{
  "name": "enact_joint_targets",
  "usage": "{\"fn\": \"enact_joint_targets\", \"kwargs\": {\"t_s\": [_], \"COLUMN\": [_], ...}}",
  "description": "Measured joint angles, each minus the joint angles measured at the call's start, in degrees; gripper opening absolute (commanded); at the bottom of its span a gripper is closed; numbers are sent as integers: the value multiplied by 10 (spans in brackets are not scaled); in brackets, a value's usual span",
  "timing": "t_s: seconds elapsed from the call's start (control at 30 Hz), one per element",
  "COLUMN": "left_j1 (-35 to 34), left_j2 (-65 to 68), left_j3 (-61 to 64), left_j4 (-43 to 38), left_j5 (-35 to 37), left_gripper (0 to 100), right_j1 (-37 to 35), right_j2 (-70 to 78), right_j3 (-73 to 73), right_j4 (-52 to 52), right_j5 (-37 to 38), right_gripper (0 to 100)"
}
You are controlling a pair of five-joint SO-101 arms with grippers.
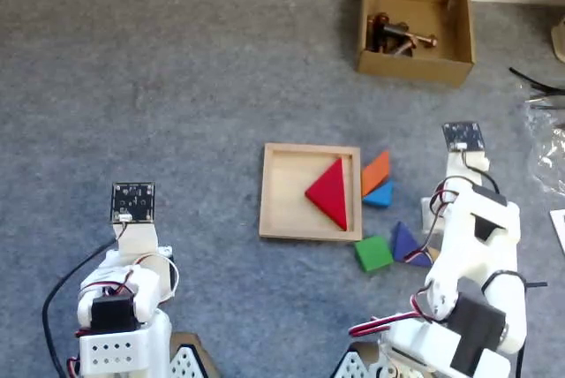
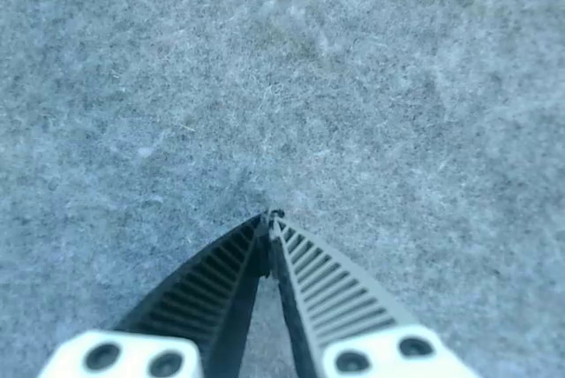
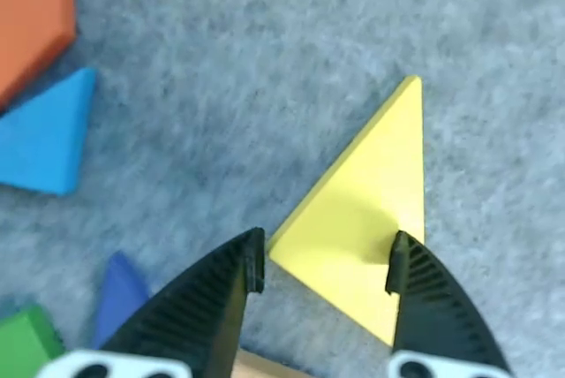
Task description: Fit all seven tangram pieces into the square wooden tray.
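Observation:
The square wooden tray (image 1: 282, 210) lies mid-table with a red triangle (image 1: 329, 192) inside it. Beside its right edge are an orange piece (image 1: 375, 172), a light blue triangle (image 1: 380, 194), a green square (image 1: 372, 253) and a dark blue triangle (image 1: 404, 241). My right gripper (image 3: 327, 259) is open just above the carpet, its fingers either side of the wide end of a flat yellow triangle (image 3: 366, 201). The right arm (image 1: 472, 245) hides that triangle from above. My left gripper (image 2: 269, 219) is shut and holds nothing, over bare carpet at the front left.
A cardboard box (image 1: 415, 60) with metal parts stands at the back right. Cables and a plastic bag (image 1: 547, 144) lie at the right edge. Grey carpet (image 1: 150, 104) covers the table, open to the left of the tray.

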Motion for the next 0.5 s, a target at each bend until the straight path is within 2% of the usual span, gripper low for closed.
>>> {"fn": "enact_joint_targets", "kwargs": {"t_s": [0.17, 0.5], "left_j1": [0, 0], "left_j2": [0, 0], "left_j3": [0, 0], "left_j4": [0, 0], "left_j5": [0, 0], "left_gripper": [5, 5], "right_j1": [-3, -3], "right_j2": [-5, -36], "right_j3": [7, 8], "right_j4": [-1, 19], "right_j5": [1, 1], "right_gripper": [279, 280]}}
